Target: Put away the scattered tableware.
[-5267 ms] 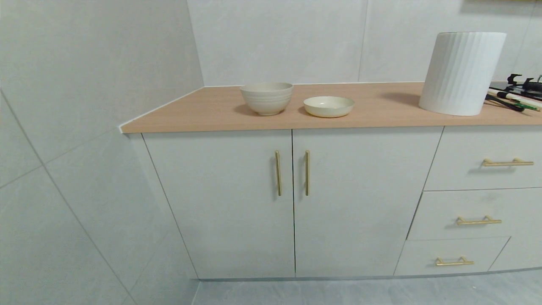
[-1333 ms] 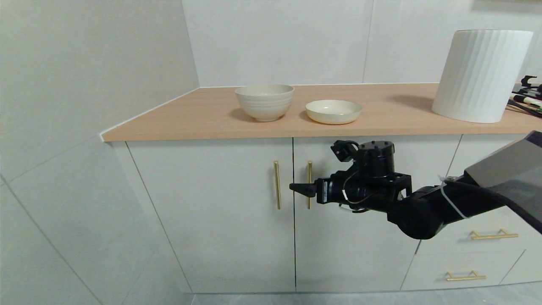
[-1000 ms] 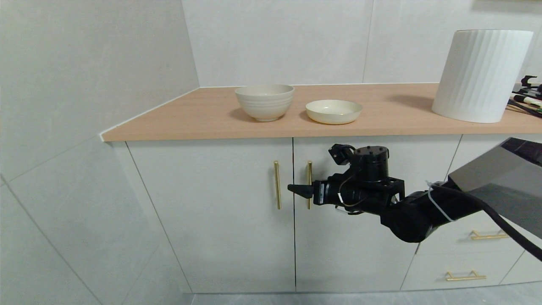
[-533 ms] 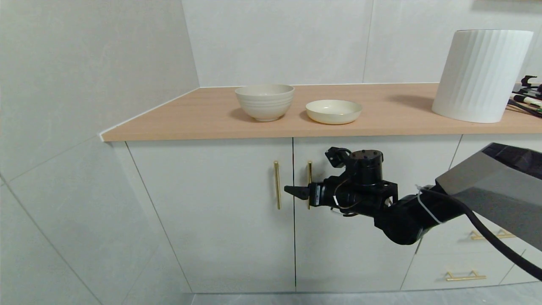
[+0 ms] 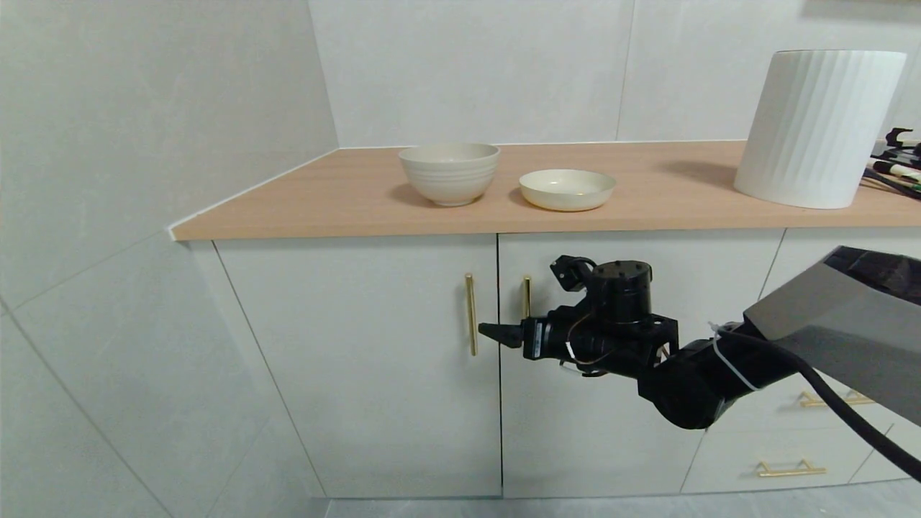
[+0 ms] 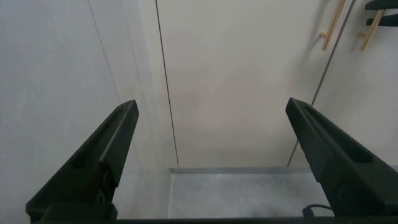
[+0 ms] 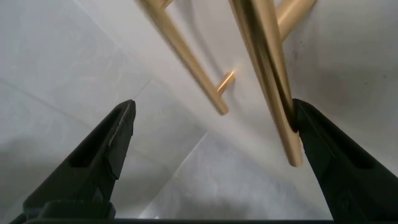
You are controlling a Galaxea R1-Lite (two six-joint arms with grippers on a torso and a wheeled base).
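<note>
While the ribbed bowl [image 5: 450, 173] and the shallow dish [image 5: 567, 189] sat side by side, apart, on the wooden surface [image 5: 345, 205], the head view showed the right hand [image 5: 496, 334] down at the closed cabinet doors. Its tip was level with the lower part of the right door's handle [image 5: 526, 291], between that bar and the left door's handle [image 5: 470, 314]. Both pieces were plain cream and upright; the bowl was deep with ridged sides, the dish low and smooth. A white fluted container [image 5: 820, 129] stood well to the right.

Seen from the left wrist, the left hand [image 6: 211, 162] hung wide open and empty, facing a cabinet door [image 6: 236, 93] and the floor [image 6: 236, 193].

Seen from the right wrist, the right hand [image 7: 211, 162] was spread wide, gripping nothing. The nearer brass bar [image 7: 267, 81] ran between its fingers, hard against one finger [image 7: 329, 162] and near the bar's lower end.

Closing from there could go badly: being off-centre, the bar might be nudged or slip out past its end. The other finger might also catch the farther bar [image 7: 186, 56] beside it. A weak grip would probably skid once the door was pulled.
</note>
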